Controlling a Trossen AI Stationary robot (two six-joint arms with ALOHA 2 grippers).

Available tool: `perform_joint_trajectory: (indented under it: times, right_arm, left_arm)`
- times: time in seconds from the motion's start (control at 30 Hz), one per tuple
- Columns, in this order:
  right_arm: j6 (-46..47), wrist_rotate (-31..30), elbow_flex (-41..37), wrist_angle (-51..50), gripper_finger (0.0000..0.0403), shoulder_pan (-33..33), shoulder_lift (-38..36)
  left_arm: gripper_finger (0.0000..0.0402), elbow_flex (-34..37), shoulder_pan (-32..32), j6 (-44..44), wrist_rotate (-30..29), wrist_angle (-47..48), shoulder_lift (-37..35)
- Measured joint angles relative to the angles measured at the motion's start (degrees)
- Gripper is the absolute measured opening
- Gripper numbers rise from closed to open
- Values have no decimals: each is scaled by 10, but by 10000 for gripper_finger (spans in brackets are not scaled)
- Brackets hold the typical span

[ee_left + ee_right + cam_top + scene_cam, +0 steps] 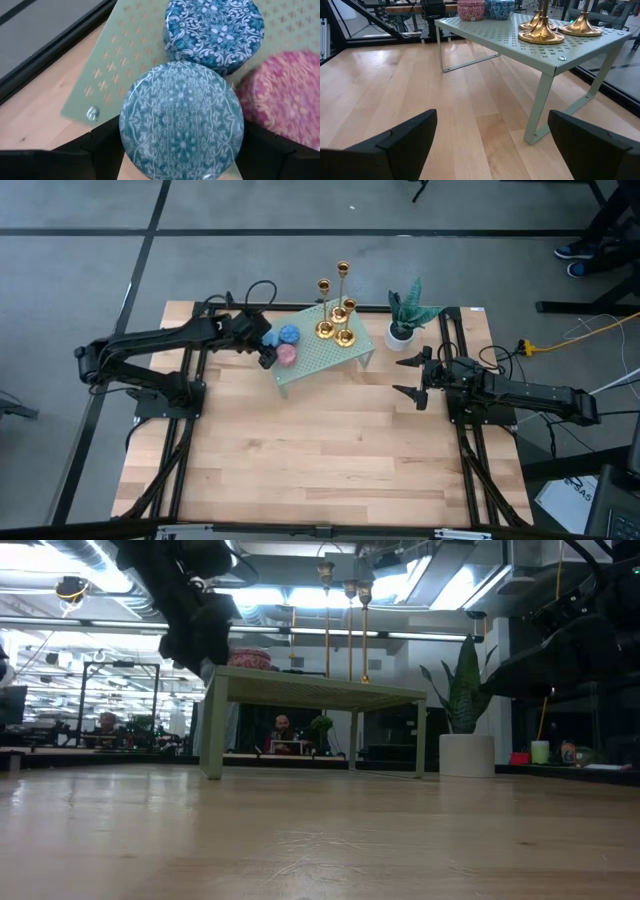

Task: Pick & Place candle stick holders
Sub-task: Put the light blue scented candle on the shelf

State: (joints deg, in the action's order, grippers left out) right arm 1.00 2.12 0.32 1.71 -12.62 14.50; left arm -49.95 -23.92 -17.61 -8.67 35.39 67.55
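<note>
Three gold candle stick holders of differing heights stand by their round bases on the far right part of a pale green perforated shelf; three bases show in the right wrist view. My left gripper is at the shelf's left end, shut on a light teal patterned round tin. A dark blue tin and a pink tin sit on the shelf just beyond it. My right gripper is open and empty, right of the shelf above the table. My left gripper pinches the teal tin by its round side wall between the two fingers, one on either side, its patterned top facing the wrist camera. The tin is over the shelf's left corner; I cannot tell whether its underside rests on the shelf.
A potted green plant in a white pot stands right of the shelf, near my right gripper. The wooden table stretches wide toward its near edge. Black frame rails run along both sides.
</note>
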Motion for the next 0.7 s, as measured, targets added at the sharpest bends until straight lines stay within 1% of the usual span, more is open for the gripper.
perform_joint_trajectory:
  times: [0.17,0.43,0.6,0.7]
  right_arm:
    - [0,0,0,0,385,0,0]
    - [0,0,0,0,385,0,0]
    - [0,0,0,0,385,0,0]
    - [0,0,0,0,385,0,0]
  left_arm:
    - [297,-3,-6,2,6,-25,13]
    - [300,-61,-20,38,13,-11,36]
    - [316,-77,-22,38,14,4,52]
    - [316,-77,-22,35,14,22,63]
